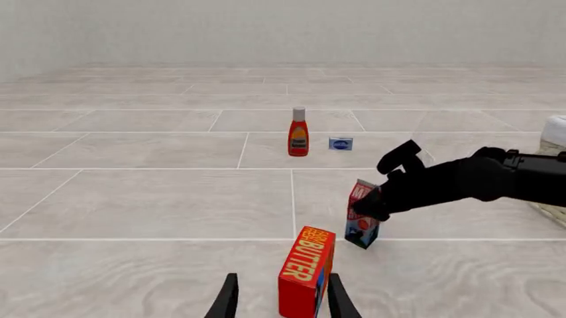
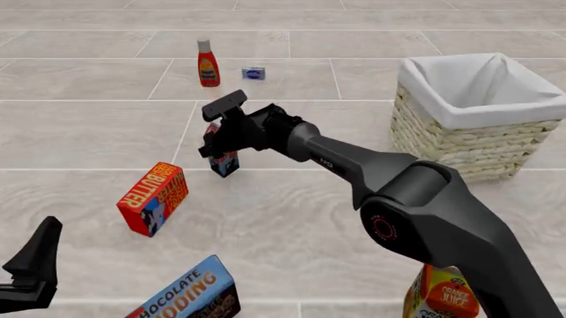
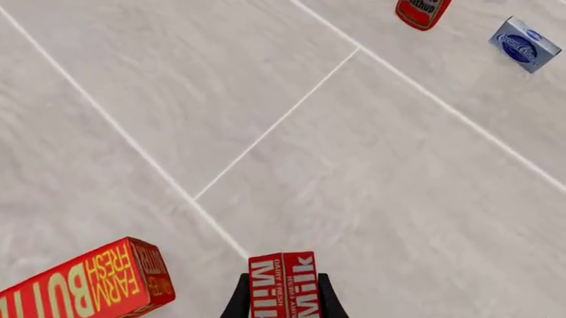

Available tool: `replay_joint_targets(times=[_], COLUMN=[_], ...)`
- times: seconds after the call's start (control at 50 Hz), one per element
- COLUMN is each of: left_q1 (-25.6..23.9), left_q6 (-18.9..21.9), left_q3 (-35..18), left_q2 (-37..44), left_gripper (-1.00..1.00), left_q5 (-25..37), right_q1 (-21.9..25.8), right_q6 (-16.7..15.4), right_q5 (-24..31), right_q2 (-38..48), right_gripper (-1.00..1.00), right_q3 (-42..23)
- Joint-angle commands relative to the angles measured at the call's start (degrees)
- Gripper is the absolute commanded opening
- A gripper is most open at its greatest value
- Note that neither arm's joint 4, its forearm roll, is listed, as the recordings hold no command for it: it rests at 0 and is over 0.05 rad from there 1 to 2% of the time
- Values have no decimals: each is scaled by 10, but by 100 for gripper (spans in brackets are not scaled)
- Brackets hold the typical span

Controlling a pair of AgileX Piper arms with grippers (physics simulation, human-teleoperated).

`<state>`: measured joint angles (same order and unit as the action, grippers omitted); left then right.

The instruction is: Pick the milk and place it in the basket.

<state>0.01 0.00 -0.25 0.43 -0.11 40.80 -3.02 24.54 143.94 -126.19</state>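
Red-topped, dark-blue-based small gable milk carton stands on the tiled surface, clasped at its top between the right gripper fingers, so grasping looks done while lifting and carrying to the pale woven wicker basket, well apart, remain.
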Motion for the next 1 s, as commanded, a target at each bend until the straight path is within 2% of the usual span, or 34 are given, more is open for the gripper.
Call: replay_joint_targets(times=[0.02, 0.3, 0.68, 1.0], left_q1=[0, 0, 0, 0], left_q6=[0, 0, 0, 0], left_q3=[0, 0, 0, 0], left_q2=[0, 0, 0, 0], left_gripper=[100, 100, 100, 100], left_q5=[0, 0, 0, 0], right_q1=[2, -3, -15, -31], right_q6=[1, -23, -53, -59], right_q5=[-6, -14, -35, -62], right_q2=[-3, -43, -145, -244], right_gripper=[-100, -100, -100, -100], right_q3=[10, 43, 123, 203])
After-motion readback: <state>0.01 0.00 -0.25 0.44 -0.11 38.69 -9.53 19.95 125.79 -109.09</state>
